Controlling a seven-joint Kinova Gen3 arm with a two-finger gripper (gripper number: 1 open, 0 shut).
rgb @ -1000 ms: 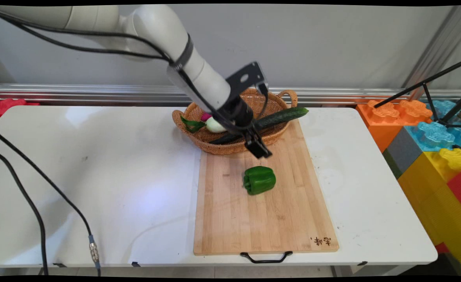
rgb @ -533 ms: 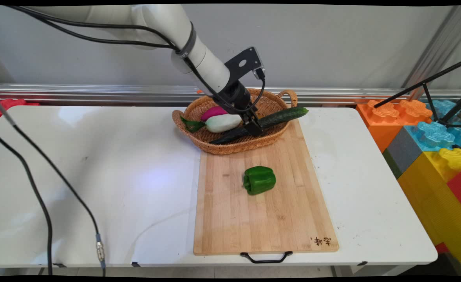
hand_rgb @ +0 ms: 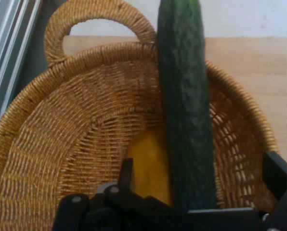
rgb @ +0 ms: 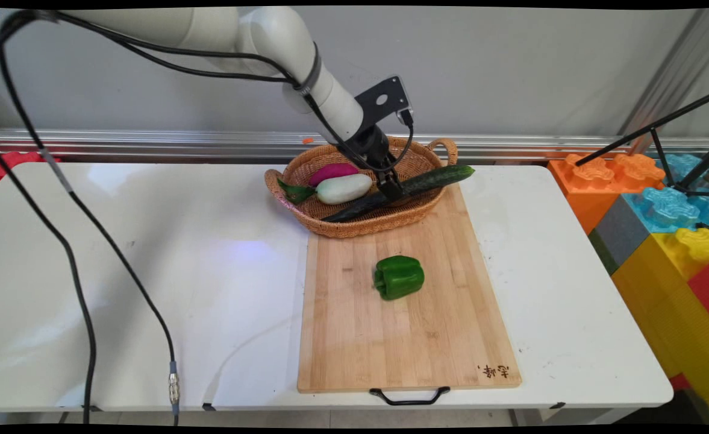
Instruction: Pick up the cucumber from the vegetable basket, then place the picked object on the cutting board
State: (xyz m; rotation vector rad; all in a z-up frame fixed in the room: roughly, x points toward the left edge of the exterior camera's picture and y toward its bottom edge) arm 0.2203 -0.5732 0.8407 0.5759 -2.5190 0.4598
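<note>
My gripper (rgb: pixel 391 191) is down inside the wicker basket (rgb: pixel 336 224) at the table's far side, over the middle of a long dark cucumber (rgb: pixel 432 179). In the hand view the cucumber (hand_rgb: pixel 184 96) runs between my open fingers (hand_rgb: pixel 126 173), with space on both sides. A yellow item (hand_rgb: pixel 146 163) lies under it on the basket's floor (hand_rgb: pixel 61 144). A white vegetable (rgb: pixel 342 188) and a purple one (rgb: pixel 330 173) lie in the basket's left half. A green bell pepper (rgb: pixel 399 276) lies on the wooden cutting board (rgb: pixel 402 343) in front.
The cucumber's tip overhangs the basket's right rim. Big coloured toy blocks (rgb: pixel 661 211) and a black tripod (rgb: pixel 661 144) stand to the right of the table. Black cables (rgb: pixel 89 313) hang over the table's left side.
The gripper has moved from above the board's far end back into the basket, down onto the cucumber. The pepper and basket have stayed put.
</note>
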